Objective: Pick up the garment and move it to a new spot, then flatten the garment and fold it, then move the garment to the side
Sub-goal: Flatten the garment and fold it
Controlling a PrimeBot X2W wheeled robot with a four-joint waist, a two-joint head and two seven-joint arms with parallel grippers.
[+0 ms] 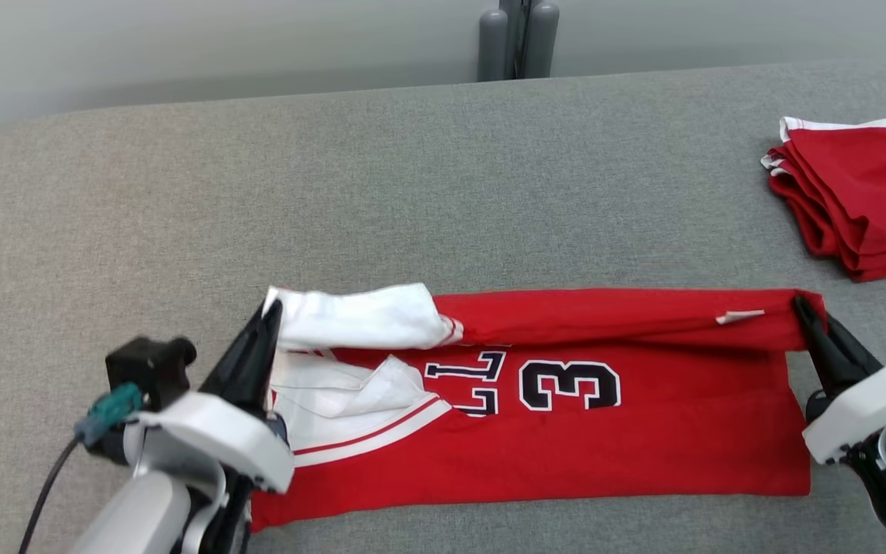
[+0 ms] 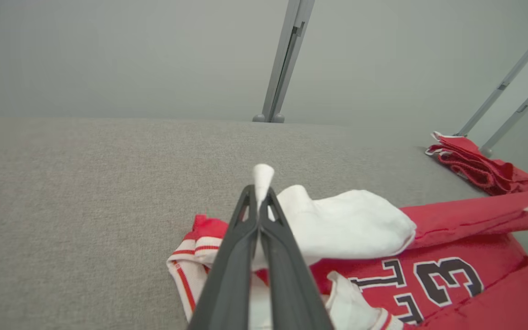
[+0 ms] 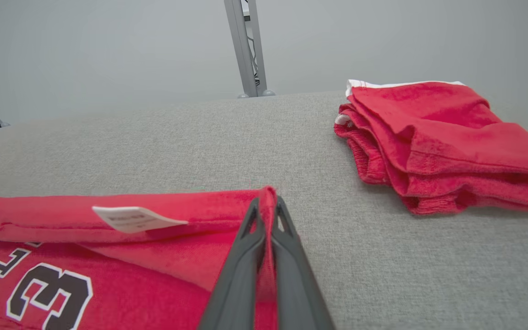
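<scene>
garment red jersey, lower centre, half-folded, far edge held up | left gripper pinching its white corner | right gripper pinching its red corner | folded red pile upper right

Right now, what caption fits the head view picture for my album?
Left gripper and right gripper pinch opposite ends of the half-folded red jersey; a folded red garment lies aside.

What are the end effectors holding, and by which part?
The red jersey, by its far edge: left end effector pinches the white corner, right end effector the red corner.
</scene>
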